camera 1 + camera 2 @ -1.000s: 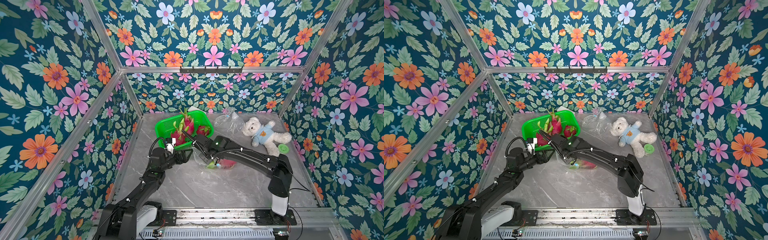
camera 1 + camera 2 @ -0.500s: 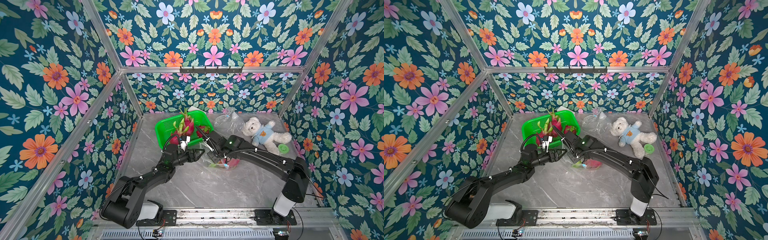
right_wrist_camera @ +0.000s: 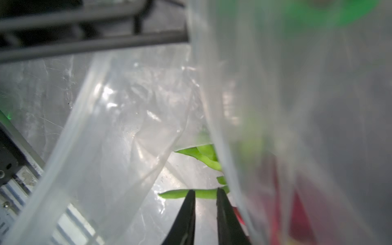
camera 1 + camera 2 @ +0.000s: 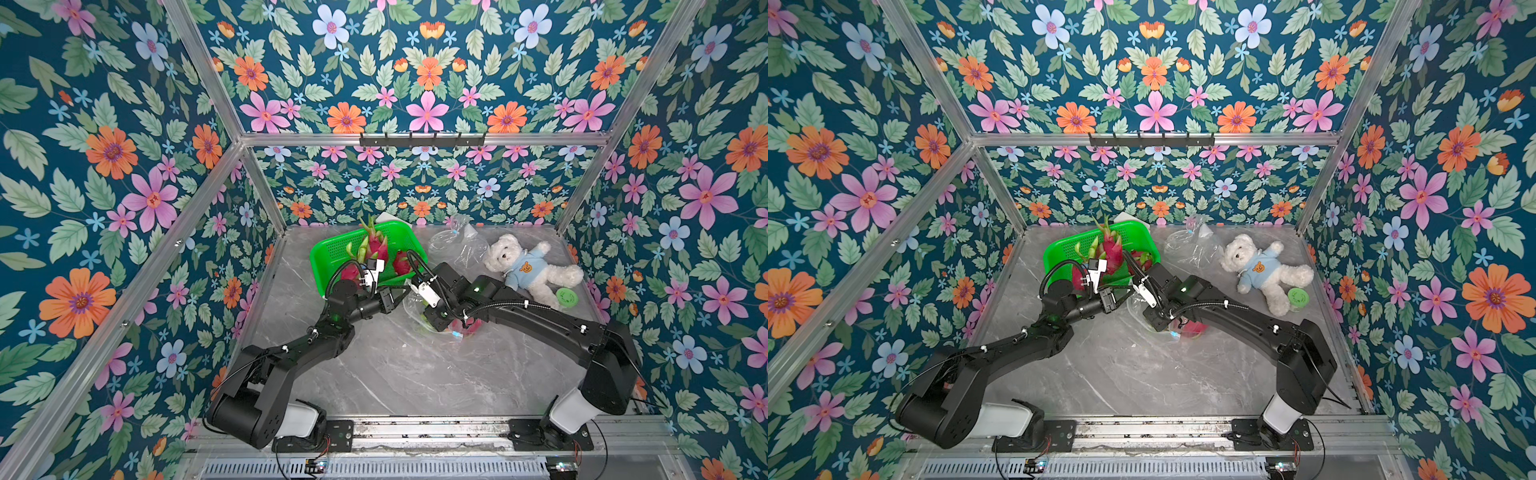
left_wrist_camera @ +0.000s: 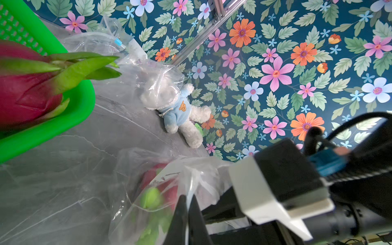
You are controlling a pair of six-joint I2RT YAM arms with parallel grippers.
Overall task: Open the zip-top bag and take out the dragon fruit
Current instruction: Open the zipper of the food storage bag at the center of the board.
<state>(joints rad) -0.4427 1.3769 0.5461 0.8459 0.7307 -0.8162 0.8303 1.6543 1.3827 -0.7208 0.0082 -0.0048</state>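
Near mid-tabletop (image 4: 407, 374), just in front of the green basket (image 4: 322, 270), the zip-top bag (image 4: 413, 309) lies with 1 side of its mouth lifted.

- Left claw (image 5: 187, 199): jaws closed flat on the film at the bag's rim. This holds the mouth up and apart from the lower sheet. Judged purpose: brace the bag and give the other arm a way in.
- Right claw (image 3: 203, 194): reaches inside the mouth. Jaws are narrow with a slim gap and nothing between them.
- Bagged dragon fruit (image 3: 212, 161): 1 green scale tip crosses just beyond the right claw's tips. The magenta body shows blurred through the film beside them, deep in the bag under the right wrist.
- Other dragon fruits (image 4: 376, 247): 3 sit in the basket. Judged status: 3 out, 1 left.

Step in hand, as judged: seat the right claw on a scale or on the fruit body, then draw it out through the held mouth.

Risks:
- Loose film hanging beside the fruit may get pinched with it.
- A scale alone is a thin hold and may slip.

The teddy bear (image 4: 523, 266) and a spare clear bag (image 4: 457, 245) lie well apart at the rear and play no part.
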